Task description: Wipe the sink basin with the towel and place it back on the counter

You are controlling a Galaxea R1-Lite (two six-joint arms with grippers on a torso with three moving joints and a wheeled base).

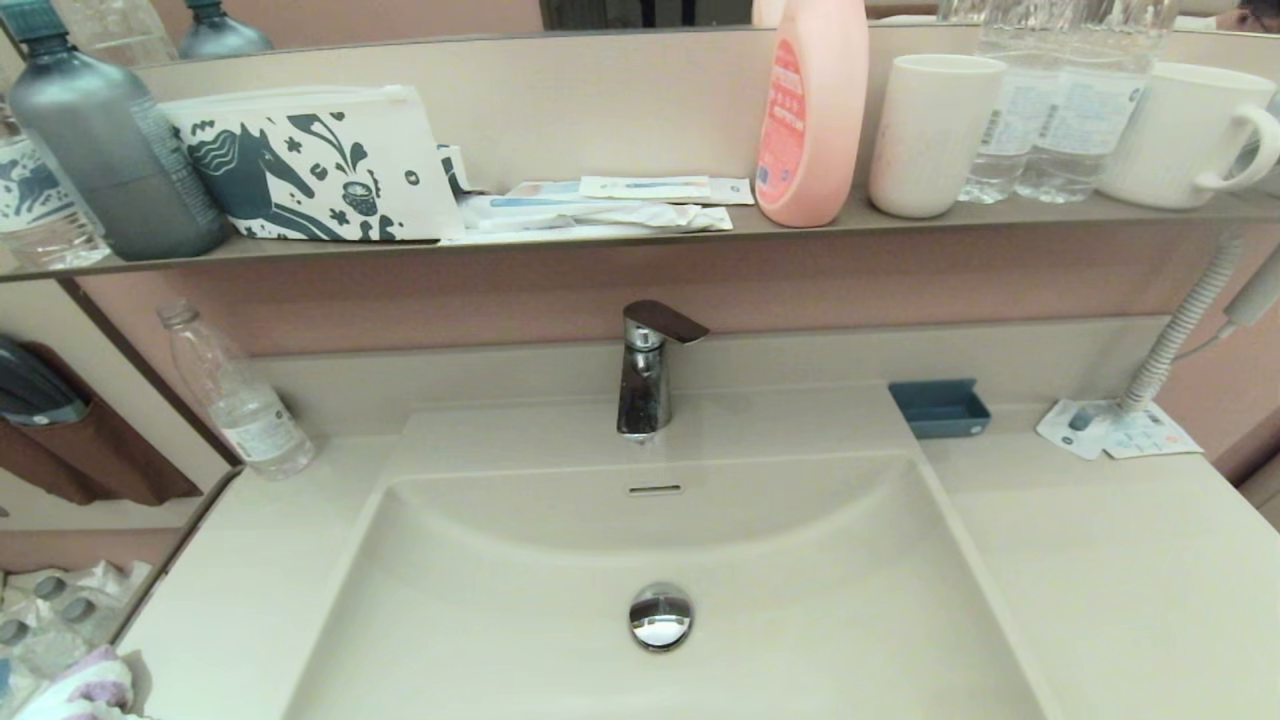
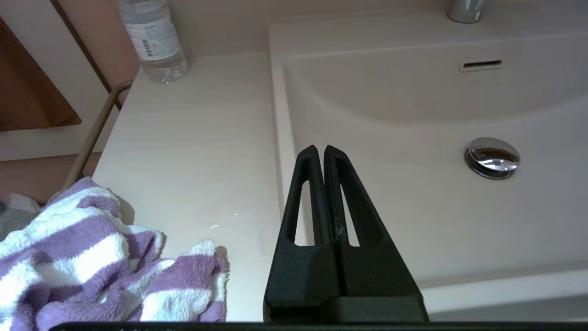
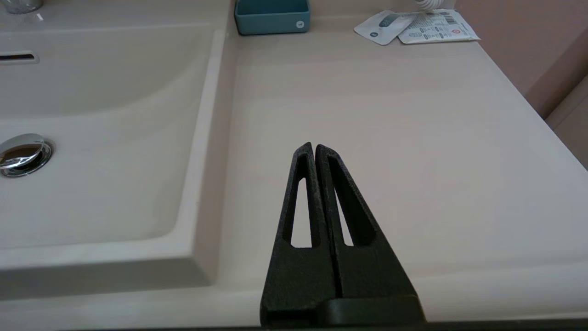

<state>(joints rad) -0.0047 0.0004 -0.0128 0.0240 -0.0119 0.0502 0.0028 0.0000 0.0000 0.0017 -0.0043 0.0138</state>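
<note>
The purple-and-white striped towel [image 2: 87, 266] lies crumpled at the near left corner of the beige counter [image 2: 193, 151]; the head view catches only its edge [image 1: 85, 685]. The sink basin [image 1: 660, 560] has a chrome drain plug [image 1: 660, 615] and an overflow slot [image 1: 655, 489]. My left gripper [image 2: 319, 149] is shut and empty, held above the basin's left rim, apart from the towel. Over the counter right of the basin, my right gripper [image 3: 313, 147] is shut and empty. Neither arm shows in the head view.
A chrome faucet [image 1: 645, 375] stands behind the basin. A clear bottle [image 1: 235, 395] stands at the counter's back left, a blue tray [image 1: 940, 408] and sachets [image 1: 1115, 430] at the back right. The shelf [image 1: 640, 232] above holds bottles, cups and a horse-print pouch [image 1: 315, 165].
</note>
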